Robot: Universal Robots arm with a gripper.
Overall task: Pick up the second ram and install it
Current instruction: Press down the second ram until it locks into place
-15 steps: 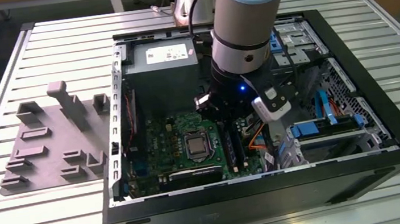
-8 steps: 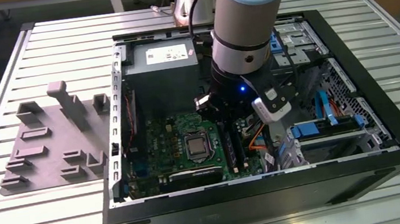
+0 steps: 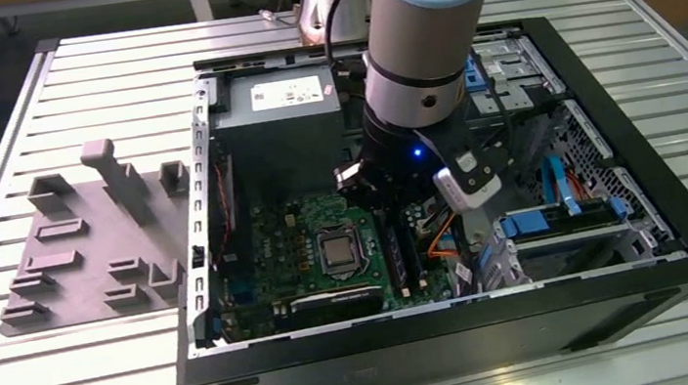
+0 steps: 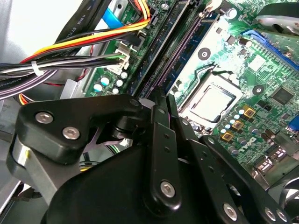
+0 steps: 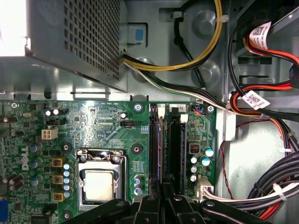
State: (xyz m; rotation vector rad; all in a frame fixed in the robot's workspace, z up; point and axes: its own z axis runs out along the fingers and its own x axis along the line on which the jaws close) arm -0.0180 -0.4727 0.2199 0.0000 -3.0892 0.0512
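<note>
Where gripper [image 5: 164, 196] meets memory slots [image 5: 163, 144], fingers look closed; second ram hidden, grasp unclear.

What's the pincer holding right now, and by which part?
Cannot be told: the black pincer sits low over the long black plastic motherboard slots, its grip hidden.

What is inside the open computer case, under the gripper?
Under the gripper the green motherboard shows long black memory slots and the bare processor. The gripper's black body covers the slots' near ends, so no RAM stick can be confirmed there.
</note>
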